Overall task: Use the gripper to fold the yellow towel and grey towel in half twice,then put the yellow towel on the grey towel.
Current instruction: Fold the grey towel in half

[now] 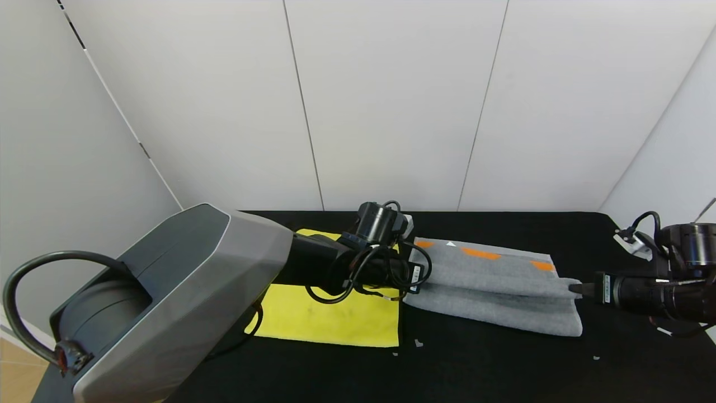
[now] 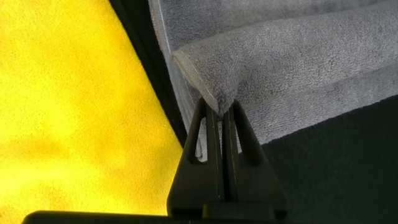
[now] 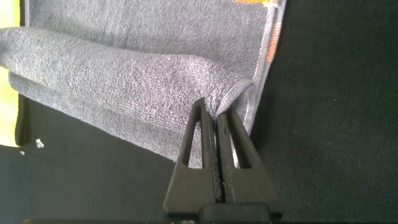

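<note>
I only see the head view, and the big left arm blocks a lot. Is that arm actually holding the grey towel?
Observer: Yes. In its wrist view the left gripper is shut on a corner of the grey towel, pinching the hem.
Operator: And the right one?
Observer: The right gripper is shut on the corner at the other end in the same way; a fold of towel runs away from it.
Operator: Is the yellow towel caught up in it?
Observer: No. The yellow towel lies flat beside the grey one, with a strip of black table between them.
</note>
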Controlling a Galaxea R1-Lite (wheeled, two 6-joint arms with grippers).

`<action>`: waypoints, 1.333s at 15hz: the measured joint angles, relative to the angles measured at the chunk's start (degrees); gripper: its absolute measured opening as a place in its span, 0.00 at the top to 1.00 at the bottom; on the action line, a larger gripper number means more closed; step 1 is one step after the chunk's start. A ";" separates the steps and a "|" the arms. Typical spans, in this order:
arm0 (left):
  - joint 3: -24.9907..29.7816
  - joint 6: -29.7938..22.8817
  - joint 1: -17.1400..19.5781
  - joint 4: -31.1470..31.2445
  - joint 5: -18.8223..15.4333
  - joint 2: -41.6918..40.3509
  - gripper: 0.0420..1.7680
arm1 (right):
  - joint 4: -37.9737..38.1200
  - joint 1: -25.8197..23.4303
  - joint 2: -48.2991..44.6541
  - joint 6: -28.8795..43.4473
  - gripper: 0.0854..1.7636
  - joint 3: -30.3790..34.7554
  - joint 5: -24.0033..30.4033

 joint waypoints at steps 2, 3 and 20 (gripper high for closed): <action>-0.02 0.26 0.15 0.00 0.26 -0.11 0.90 | -0.89 -0.17 0.26 0.00 0.82 0.26 -0.22; -0.11 0.30 0.30 0.00 0.33 -0.22 0.79 | -1.79 -0.28 0.32 0.10 0.73 0.30 -0.20; 7.80 -3.75 0.91 -0.20 0.00 -10.45 0.12 | -3.61 5.40 -12.03 1.72 0.11 9.16 0.26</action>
